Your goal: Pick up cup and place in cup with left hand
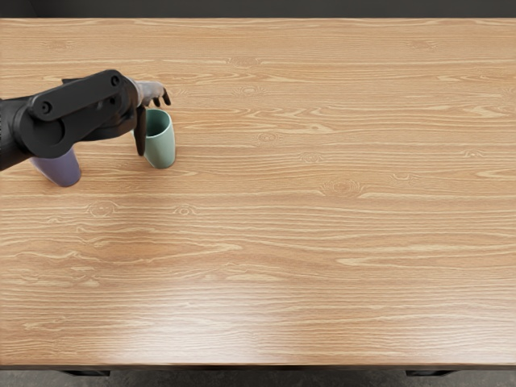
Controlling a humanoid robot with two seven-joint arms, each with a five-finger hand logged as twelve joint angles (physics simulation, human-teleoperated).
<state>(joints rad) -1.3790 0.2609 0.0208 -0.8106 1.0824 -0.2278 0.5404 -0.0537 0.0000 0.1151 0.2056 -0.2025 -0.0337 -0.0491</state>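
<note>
- Cup, pale green (164, 151), stands upright in the upper left of the head view; its round mouth shows, with a darker green inside, and its wall narrows toward the base; it rests on the table (322, 242).
- Purple cup (66, 172), farther left and a little lower in the frame, near the left edge; its lower part shows, while the black arm (76, 113) hides its upper part, so its mouth cannot be made out.
- Left hand (150, 93), pale grey with dark digits, at the end of that arm, which comes in from the left edge; it sits over the upper left side of the green cup's mouth; its fingers (167, 97) are loosely bent and point downward, with the thumb (140, 133) well away from them, in front of the green cup's left edge; nothing is pinched between them; whether any digit touches the cup, I cannot tell.
- Table is light wood with grain running across the frame; a pale sheen lies along its lower part, strongest at lower left and lower right; dark grey floor (258, 378) shows along the bottom edge.
</note>
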